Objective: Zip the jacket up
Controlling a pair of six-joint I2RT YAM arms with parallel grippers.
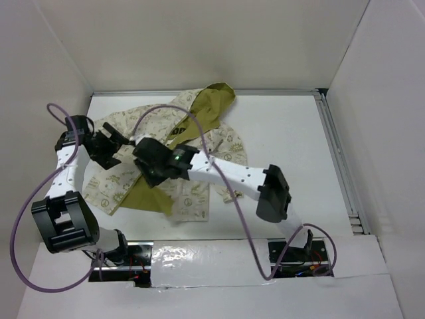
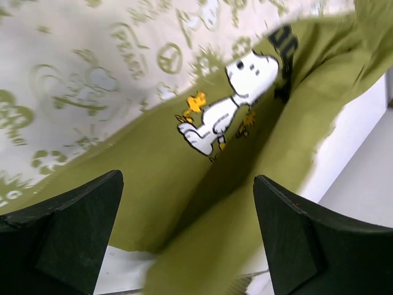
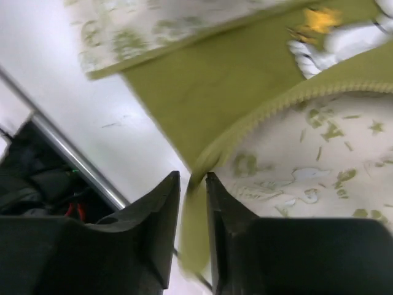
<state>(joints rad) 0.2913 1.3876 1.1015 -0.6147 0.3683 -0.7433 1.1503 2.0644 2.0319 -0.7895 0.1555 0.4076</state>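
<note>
Fabric jacket (image 1: 212,109) lies rumpled, olive zipper edge pinched by right gripper (image 3: 192,179).

Left tool (image 2: 187,230) spread wide over the jacket (image 2: 92,80), olive lining bearing a cartoon dog (image 2: 230,98).

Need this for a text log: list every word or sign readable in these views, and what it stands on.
"PEACE": olive print on the small cream fabric hooded jacket, beside a peace sign.
Dark letters on its olive-green lining: half folded, unreadable.
Prints in the right wrist view: too blurred.
</note>
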